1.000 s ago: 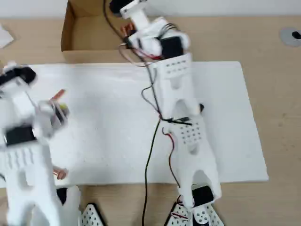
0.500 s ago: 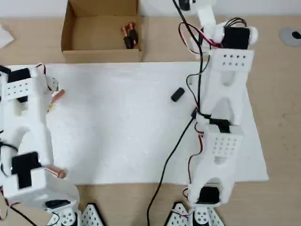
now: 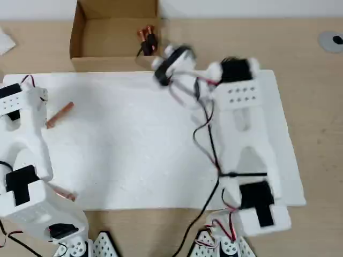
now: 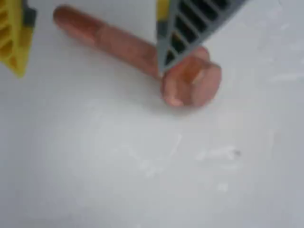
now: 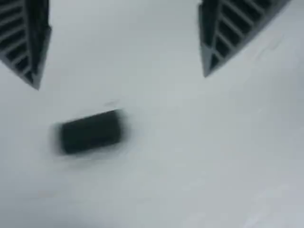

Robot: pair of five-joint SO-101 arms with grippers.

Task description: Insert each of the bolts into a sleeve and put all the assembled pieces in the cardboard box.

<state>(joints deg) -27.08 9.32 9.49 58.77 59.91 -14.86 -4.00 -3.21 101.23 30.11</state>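
Note:
A copper bolt (image 3: 60, 114) (image 4: 118, 45) lies on the white foam sheet (image 3: 134, 150) at the left. My left gripper (image 4: 90, 71) is open just above it, one finger (image 4: 14, 38) beyond the shaft's tip, the other over the shaft near the head. A black sleeve (image 5: 90, 132) lies on the foam in the right wrist view, with my right gripper (image 5: 121, 78) open above it and slightly off to one side. In the high view the right arm (image 3: 236, 91) covers that sleeve. A second copper bolt (image 3: 67, 195) lies near the foam's front left edge. The cardboard box (image 3: 80, 32) at the back holds assembled pieces (image 3: 147, 40).
The left arm (image 3: 27, 123) stands over the foam's left edge. Cables (image 3: 206, 139) trail from the right arm across the sheet. A grey disc (image 3: 332, 40) sits on the wooden table at the back right.
The right arm left the box, where assembled pieces now lie, swung out to the right, then came back left and down over the sleeve. The left arm shifted at the left bolt.

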